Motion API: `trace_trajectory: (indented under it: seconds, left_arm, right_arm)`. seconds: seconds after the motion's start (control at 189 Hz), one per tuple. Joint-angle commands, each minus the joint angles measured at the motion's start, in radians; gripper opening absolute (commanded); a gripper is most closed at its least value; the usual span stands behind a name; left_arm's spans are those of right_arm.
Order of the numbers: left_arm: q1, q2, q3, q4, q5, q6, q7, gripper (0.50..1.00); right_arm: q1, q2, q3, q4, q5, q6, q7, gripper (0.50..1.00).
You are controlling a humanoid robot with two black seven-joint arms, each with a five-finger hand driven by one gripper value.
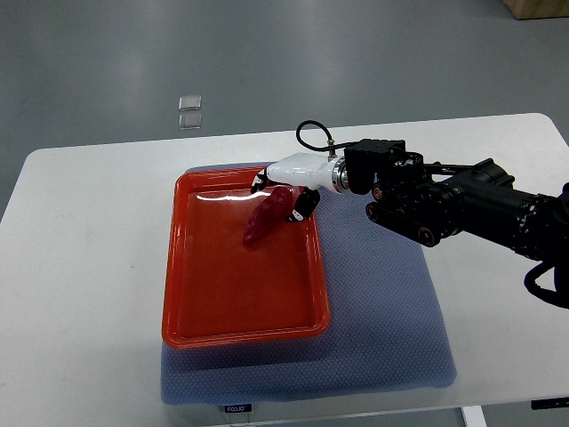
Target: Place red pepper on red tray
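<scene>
1. Right now my right hand point(286, 189) reaches in from the right edge over the far right corner of the red tray point(182, 267), fingers point(305, 205) open on either side of the upper end of the red pepper point(268, 218).
2. Pepper's lower tip points down-left. Can't tell if the tip touches the tray floor or sits just above it.
3. Tray sits on a blue mat point(382, 302) on the white table point(80, 249). Pepper is inside the tray's outline, near the far right rim.
4. Left hand: not visible.
5. My read: placing step is nearly done, pulling the hand away is what's left.
6. Risk 1: open fingers are still around 1 end, so pulling away could bump it and make it roll. The tray wall should catch it, but it's close to that rim.
7. Risk 2: fingers are just beside the right rim, so pulling back low could clip the wall and shove the tray on the mat.
8. Risk 3: pepper sticking to a finger on pulling away and getting dragged back out over the rim.
</scene>
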Motion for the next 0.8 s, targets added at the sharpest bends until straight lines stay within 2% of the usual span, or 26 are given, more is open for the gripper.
trace_trajectory:
  seconds: [0.0,0.143,0.365,0.444,0.613,0.792]
  left_arm:
    - [0.000,0.000,0.000,0.000,0.000,0.000,0.001,1.000]
    - [0.000,0.000,0.000,0.000,0.000,0.000,0.001,1.000]
    - [0.000,0.000,0.000,0.000,0.000,0.000,0.001,1.000]
    - [0.000,0.000,0.000,0.000,0.000,0.000,0.001,1.000]
    - [0.000,0.000,0.000,0.000,0.000,0.000,0.001,1.000]
    - [0.000,0.000,0.000,0.000,0.000,0.000,0.001,1.000]
  right_arm:
    - [-0.003,0.000,0.036,0.000,0.022,-0.008,0.000,0.805]
    - [-0.025,-0.003,0.183,0.000,0.103,0.003,-0.023,0.805]
    - [-0.088,-0.124,0.368,0.008,0.280,-0.008,-0.031,0.805]
    - [-0.121,-0.153,0.441,0.007,0.379,-0.014,-0.057,0.805]
    - [-0.201,-0.164,0.552,-0.003,0.620,-0.109,-0.094,0.805]
    - [-0.262,-0.178,0.598,-0.003,0.878,-0.179,-0.095,0.803]
